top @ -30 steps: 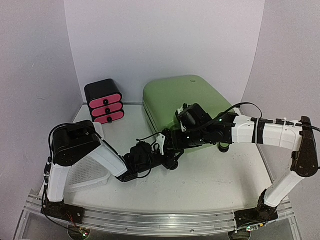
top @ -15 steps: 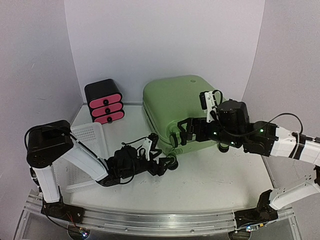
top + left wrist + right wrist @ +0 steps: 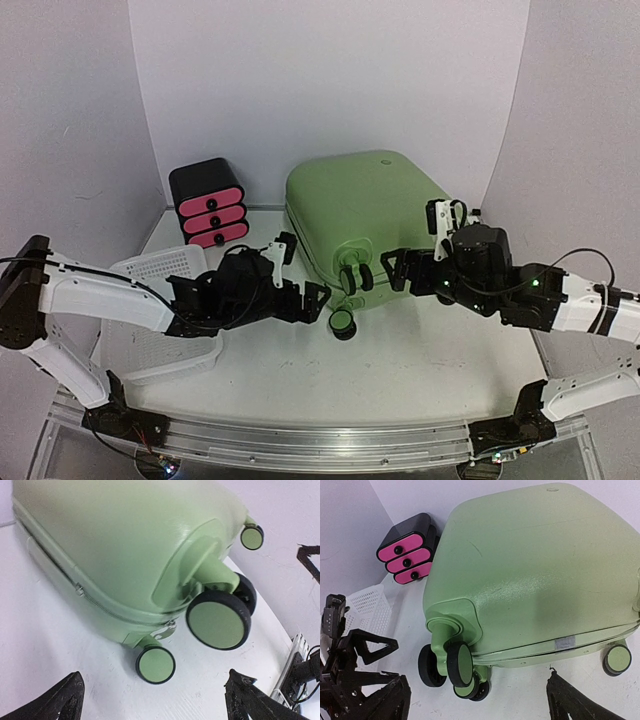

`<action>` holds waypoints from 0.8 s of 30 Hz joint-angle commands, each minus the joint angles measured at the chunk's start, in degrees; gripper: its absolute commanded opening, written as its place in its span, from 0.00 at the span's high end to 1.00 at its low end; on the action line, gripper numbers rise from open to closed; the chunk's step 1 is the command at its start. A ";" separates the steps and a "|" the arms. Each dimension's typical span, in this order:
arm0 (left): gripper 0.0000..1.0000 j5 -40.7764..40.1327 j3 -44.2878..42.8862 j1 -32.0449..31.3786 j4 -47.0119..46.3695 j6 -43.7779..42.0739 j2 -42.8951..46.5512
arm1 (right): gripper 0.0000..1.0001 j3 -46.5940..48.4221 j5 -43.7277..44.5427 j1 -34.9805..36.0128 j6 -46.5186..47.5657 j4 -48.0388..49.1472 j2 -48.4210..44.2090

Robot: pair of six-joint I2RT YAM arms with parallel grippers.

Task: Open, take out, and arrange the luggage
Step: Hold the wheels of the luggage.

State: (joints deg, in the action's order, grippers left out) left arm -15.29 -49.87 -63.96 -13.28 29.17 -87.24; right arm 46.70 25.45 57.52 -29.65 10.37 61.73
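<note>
The light-green luggage (image 3: 365, 205) lies flat and zipped shut at the back centre, its black-rimmed wheels (image 3: 350, 276) pointing at me. My left gripper (image 3: 303, 272) hovers open just left of the front corner wheel (image 3: 343, 322), holding nothing. In the left wrist view the luggage (image 3: 125, 545) fills the top, and the small wheel (image 3: 156, 664) sits ahead of the open left gripper (image 3: 155, 700). My right gripper (image 3: 394, 272) stands open right of the wheels. In the right wrist view the luggage (image 3: 535, 570) lies ahead of the empty right gripper (image 3: 477, 702).
A black drawer box with pink fronts (image 3: 208, 203) stands at the back left beside the luggage. A white perforated basket (image 3: 160, 340) lies at the left under my left arm. White walls close in the back and sides of the table (image 3: 430, 370).
Both grippers have opened and drawn back from the luggage's front wheels. The left arm stretched out low to the left, the right pulled right. The luggage stayed put.
</note>
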 commanded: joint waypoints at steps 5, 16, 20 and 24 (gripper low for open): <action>0.01 0.23 -0.12 0.48 10.05 9.23 8.06 | 0.04 -3.72 4.74 0.10 -2.15 4.37 -3.32; 0.06 6.96 -13.34 0.42 20.06 19.46 2.12 | 0.02 -6.44 4.76 0.13 -1.12 5.01 -6.54; 0.04 3.66 -24.15 0.11 33.00 22.88 -2.69 | 0.02 -7.67 5.01 0.06 -1.22 5.01 -7.81; 0.01 0.94 -32.86 -0.36 45.25 27.49 -7.41 | 0.02 -8.64 4.92 0.12 -1.35 5.17 -8.76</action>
State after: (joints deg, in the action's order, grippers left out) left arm -11.22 -74.63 -63.83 18.17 50.54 -91.55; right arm 38.76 28.53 57.52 -31.11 13.26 54.68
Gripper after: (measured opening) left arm 0.988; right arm 0.976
